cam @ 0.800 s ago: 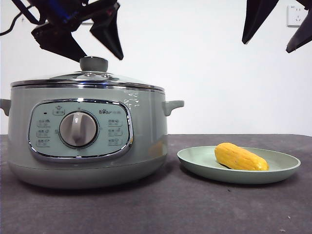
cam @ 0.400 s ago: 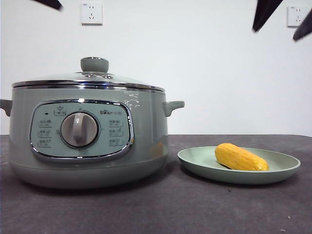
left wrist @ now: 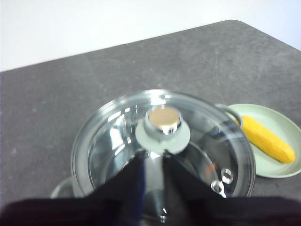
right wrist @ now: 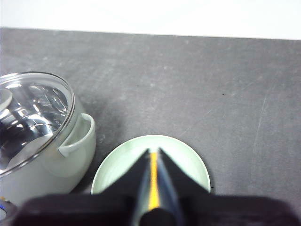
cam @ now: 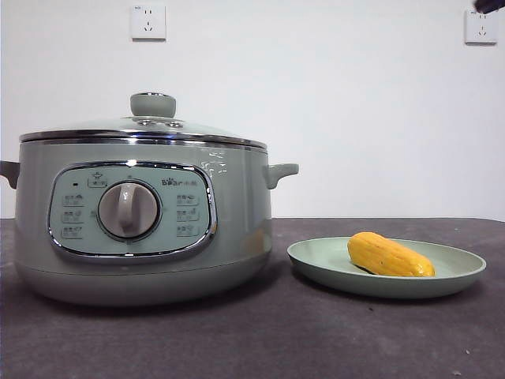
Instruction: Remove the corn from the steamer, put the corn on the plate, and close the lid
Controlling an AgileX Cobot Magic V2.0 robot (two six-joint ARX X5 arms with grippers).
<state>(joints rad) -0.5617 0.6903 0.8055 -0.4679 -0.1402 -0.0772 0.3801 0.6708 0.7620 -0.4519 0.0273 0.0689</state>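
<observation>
So here's what you've got: the steamer (cam: 142,221) sits on the left of the dark surface (cam: 260,339) with the lid (cam: 146,126) seated flat on its rim, knob up. Just to its right is the plate (cam: 316,264), close to the pot but not touching it, and the corn (cam: 389,254) lies on its side in the plate, tilted a bit.

Your left hand (left wrist: 151,162) is drawn back from the pot, and it's gripping nothing; its 2 jaws are nearly pressed together, with only a thin slit between them. Your right hand (right wrist: 154,160) is drawn back from the plate, its jaws also nearly pressed together and holding nothing, and a strip of yellow corn shows through the slit. From the front you only catch 1 black tip at the top right corner.

2 wall sockets (cam: 148,21) show on the white wall behind.
</observation>
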